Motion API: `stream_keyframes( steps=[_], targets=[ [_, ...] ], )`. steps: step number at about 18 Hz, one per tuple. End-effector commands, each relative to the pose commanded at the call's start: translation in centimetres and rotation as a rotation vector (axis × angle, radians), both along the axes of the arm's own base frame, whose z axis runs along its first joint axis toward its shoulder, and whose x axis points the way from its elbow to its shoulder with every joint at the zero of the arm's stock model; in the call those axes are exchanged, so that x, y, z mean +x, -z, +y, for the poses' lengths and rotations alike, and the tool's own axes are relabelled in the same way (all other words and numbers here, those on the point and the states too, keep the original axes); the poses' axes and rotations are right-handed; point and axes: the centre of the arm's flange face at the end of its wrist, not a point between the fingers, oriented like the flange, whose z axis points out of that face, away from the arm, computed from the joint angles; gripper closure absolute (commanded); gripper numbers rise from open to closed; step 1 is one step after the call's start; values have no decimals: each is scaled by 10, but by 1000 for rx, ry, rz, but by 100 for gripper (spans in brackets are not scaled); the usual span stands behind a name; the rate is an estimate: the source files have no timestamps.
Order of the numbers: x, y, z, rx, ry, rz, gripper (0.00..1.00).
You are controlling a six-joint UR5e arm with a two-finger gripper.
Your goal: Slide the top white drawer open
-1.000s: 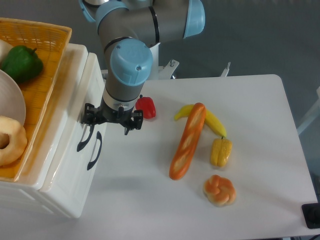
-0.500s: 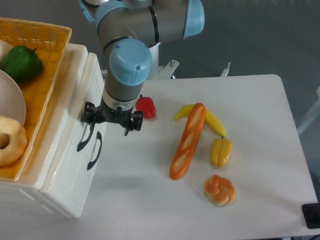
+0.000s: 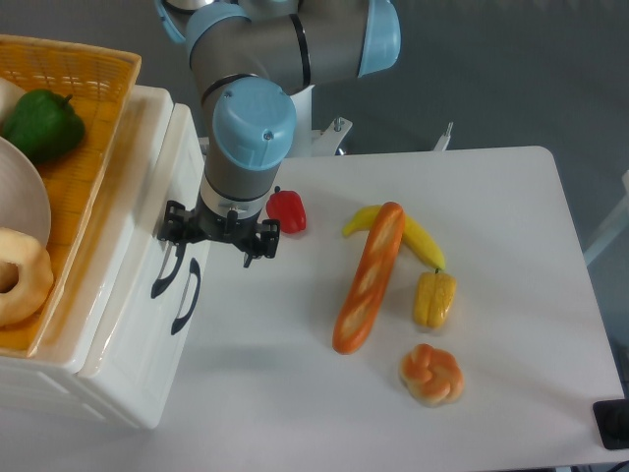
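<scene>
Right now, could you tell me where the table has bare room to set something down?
Free: the right part of the table, and the front strip below the baguette and bun. Crowded: near the drawers, end effector and red pepper.

Pincer [image 3: 218,233] seemingly at top drawer [image 3: 147,226]; baguette [image 3: 370,277] right.

Landmark: glossy white plastic top drawer [image 3: 164,265], left of the white table [image 3: 511,197]. Directly in front of its face the two-finger gripper [image 3: 220,233] hung over the upper curved black handle [image 3: 167,270], blocking approach there from above. Just beyond the gripper, away from the drawer, lay a small red pepper [image 3: 287,211]. Bare tabletop ran between the drawer front and a long orange baguette [image 3: 370,277]. Near the baguette: yellow banana [image 3: 421,239], corn cob [image 3: 434,299], knotted bun [image 3: 431,374]. Farther right, bare table. An orange woven basket [image 3: 84,128] covered the drawer unit's top.
</scene>
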Motion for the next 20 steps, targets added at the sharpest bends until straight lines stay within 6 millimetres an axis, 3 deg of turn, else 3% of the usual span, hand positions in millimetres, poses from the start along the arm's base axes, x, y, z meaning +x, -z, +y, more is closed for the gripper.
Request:
stream_keyframes(
  steps=[20],
  targets=[
    [2, 7, 6, -2, 34, -10, 0]
  ],
)
